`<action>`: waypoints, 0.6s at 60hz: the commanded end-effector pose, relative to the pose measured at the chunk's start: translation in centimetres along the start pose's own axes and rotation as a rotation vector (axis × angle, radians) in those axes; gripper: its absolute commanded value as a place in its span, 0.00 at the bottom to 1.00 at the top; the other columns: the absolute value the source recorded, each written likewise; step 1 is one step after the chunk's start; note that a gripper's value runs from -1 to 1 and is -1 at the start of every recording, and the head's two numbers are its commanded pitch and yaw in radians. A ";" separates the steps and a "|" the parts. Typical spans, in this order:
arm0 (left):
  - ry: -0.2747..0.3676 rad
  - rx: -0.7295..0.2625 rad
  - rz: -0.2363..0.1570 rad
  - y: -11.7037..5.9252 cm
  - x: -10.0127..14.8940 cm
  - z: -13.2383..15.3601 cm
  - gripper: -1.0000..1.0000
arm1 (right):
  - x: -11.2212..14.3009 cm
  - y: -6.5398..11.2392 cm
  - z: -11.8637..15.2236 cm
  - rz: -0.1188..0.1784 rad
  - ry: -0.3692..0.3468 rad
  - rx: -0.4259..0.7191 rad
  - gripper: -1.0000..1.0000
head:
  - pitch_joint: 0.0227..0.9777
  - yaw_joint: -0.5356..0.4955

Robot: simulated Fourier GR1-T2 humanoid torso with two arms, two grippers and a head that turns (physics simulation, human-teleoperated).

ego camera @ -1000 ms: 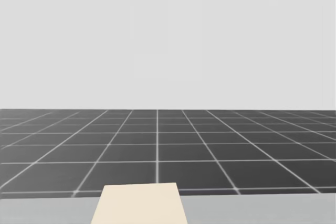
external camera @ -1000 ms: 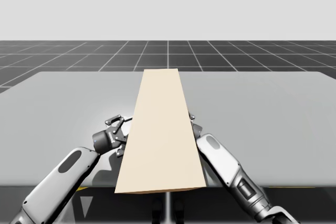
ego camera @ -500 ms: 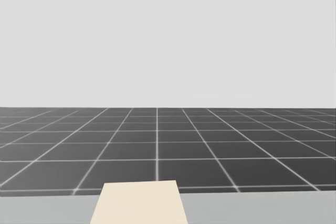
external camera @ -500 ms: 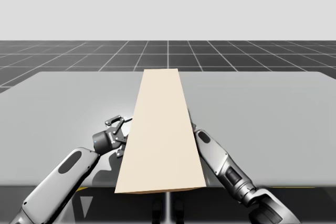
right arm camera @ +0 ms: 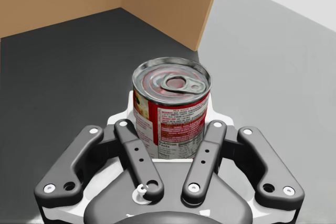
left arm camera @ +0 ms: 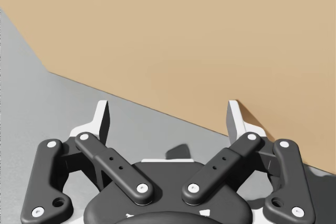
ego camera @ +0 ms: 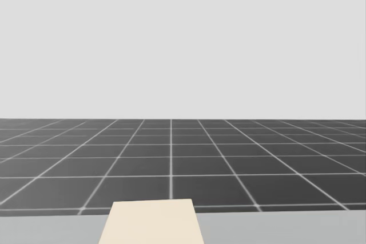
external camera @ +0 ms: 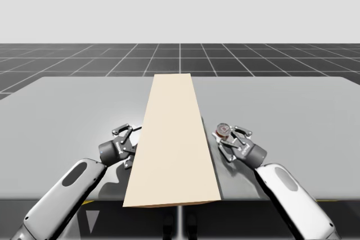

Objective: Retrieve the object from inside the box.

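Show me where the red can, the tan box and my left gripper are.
red can (right arm camera: pixel 170 121): right wrist view, on its printed side wall.
tan box (external camera: pixel 174 139): high view, on the middle of its top face.
left gripper (left arm camera: pixel 168 118): left wrist view, midway between its two fingertips.

- The pale top of the tan box (external camera: pixel 171 150) hid its inside from the high view.
- The head view's bottom edge cut the box off.
- The jaws of my right gripper (right arm camera: pixel 172 124) covered the red can (right arm camera: pixel 170 103) low down.
- My left arm (external camera: pixel 62 195) and right arm (external camera: pixel 295 195) ran off the high view's bottom edge.
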 end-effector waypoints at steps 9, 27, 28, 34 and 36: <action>-0.007 0.010 0.004 0.3 0.0 0.2 0.00 | 3.5 -7.1 5.1 0.058 -0.112 -0.298 1.00 | 0.07 0.48; -0.012 0.016 0.006 0.5 0.1 0.4 0.00 | 10.6 -11.7 4.4 0.113 -0.225 -0.399 1.00 | 0.07 0.47; -0.012 0.016 0.007 0.5 0.0 0.4 0.00 | 11.1 -11.9 4.3 0.122 -0.232 -0.408 1.00 | 0.07 0.47; -0.012 0.016 0.008 0.5 0.0 0.4 0.00 | 14.3 -12.9 4.0 0.153 -0.289 -0.433 1.00 | 0.06 0.47; -0.012 0.016 0.008 0.6 0.0 0.4 0.00 | 15.3 -13.2 4.0 0.159 -0.309 -0.443 1.00 | 0.06 0.47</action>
